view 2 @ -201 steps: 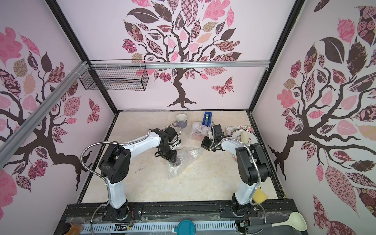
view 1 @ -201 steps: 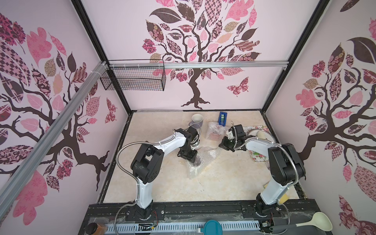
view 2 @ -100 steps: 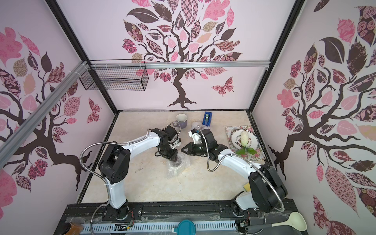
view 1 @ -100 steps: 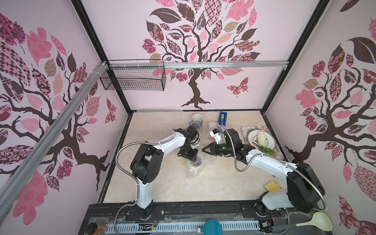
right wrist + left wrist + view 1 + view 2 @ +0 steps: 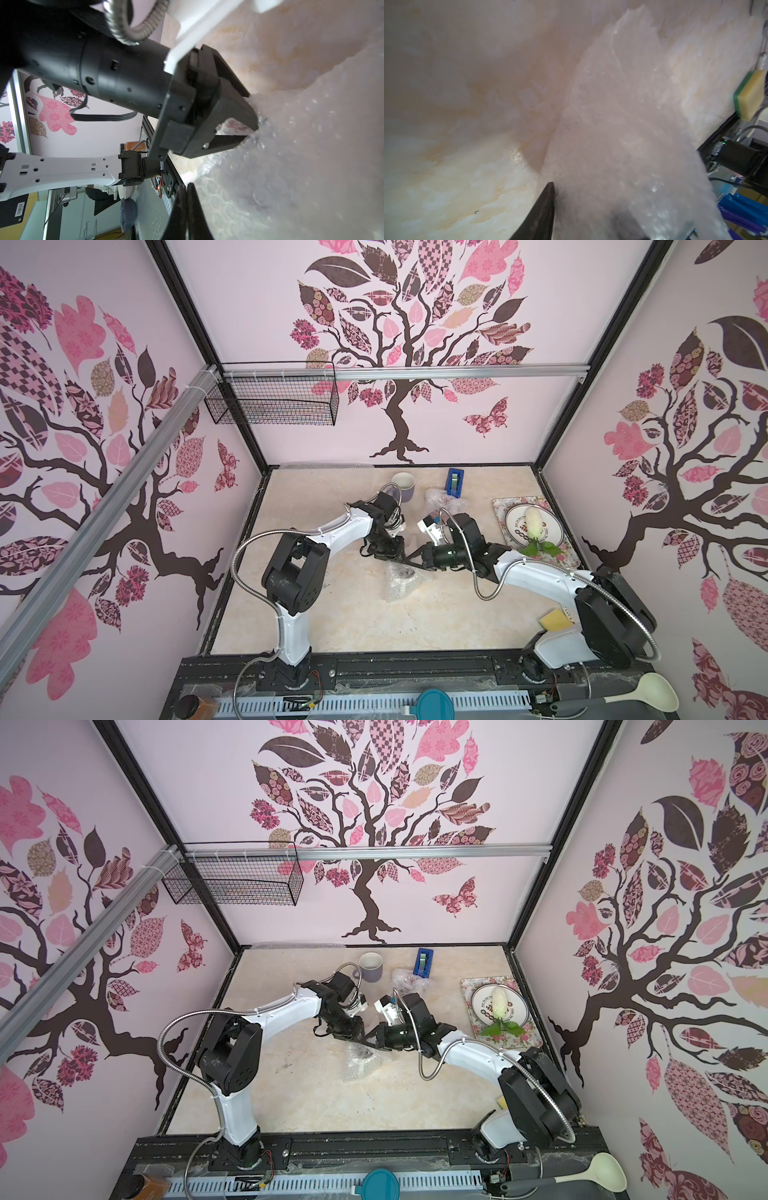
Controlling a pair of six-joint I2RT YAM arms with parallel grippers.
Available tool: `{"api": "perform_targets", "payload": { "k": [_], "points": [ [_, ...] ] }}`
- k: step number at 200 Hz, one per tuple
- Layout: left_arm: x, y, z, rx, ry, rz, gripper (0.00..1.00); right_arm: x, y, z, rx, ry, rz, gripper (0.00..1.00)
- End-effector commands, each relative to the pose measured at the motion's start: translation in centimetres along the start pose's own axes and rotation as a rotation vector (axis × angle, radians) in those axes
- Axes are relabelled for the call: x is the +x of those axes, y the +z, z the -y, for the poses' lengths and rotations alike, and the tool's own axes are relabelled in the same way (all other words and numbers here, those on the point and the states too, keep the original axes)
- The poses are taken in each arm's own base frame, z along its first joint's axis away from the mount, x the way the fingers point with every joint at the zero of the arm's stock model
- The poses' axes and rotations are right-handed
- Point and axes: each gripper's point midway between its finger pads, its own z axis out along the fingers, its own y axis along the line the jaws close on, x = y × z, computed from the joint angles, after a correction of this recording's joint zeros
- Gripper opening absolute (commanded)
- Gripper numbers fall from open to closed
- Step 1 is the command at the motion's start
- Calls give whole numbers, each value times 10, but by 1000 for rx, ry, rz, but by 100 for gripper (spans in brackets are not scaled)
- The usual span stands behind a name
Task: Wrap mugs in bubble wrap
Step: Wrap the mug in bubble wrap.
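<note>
bubble wrap [image 5: 401,585] | clear, crinkled, bubble-dotted | bunched into lumpy heap

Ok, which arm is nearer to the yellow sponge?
Right. The yellow sponge lies just beside the right arm, next to its shoulder joint. The left arm stands on the far side of the table from it.

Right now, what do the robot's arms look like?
The left arm and right arm are white shells with chunky black joints. A ribbed silver hose loops along each. The black left end effector and black right end effector have flat, pointed fingers.
</note>
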Motion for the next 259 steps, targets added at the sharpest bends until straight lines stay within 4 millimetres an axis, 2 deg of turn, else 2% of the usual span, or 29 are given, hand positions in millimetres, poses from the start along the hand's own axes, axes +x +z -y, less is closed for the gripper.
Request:
{"api": "perform_targets", "payload": {
  "k": [1, 32, 60, 80, 96, 135, 182, 259],
  "points": [
    [-15, -19, 19, 135, -32, 105, 39, 2, 11, -9, -33, -23, -36, 0],
    [-21, -29, 25, 231, -74, 154, 39, 9, 20, 1, -14, -11, -66, 0],
    [-22, -33, 29, 262, -85, 172, 40, 10, 29, 0, -10, -13, -81, 0],
    [-26, -43, 29, 275, -114, 211, 42, 10, 31, 1, -9, -11, -80, 0],
    [-25, -51, 24, 239, -133, 237, 55, 10, 33, 1, -10, -12, -83, 0],
    [-19, -69, 10, 145, -213, 295, 73, 15, 39, 9, 10, -7, -99, 0],
    [12, -52, 2, 138, -219, 204, 78, 19, 42, 10, 21, -37, -118, 2],
    [22, -27, 14, 212, -150, 102, 84, 20, 46, 16, 65, -78, -134, 7]
  ]
}}
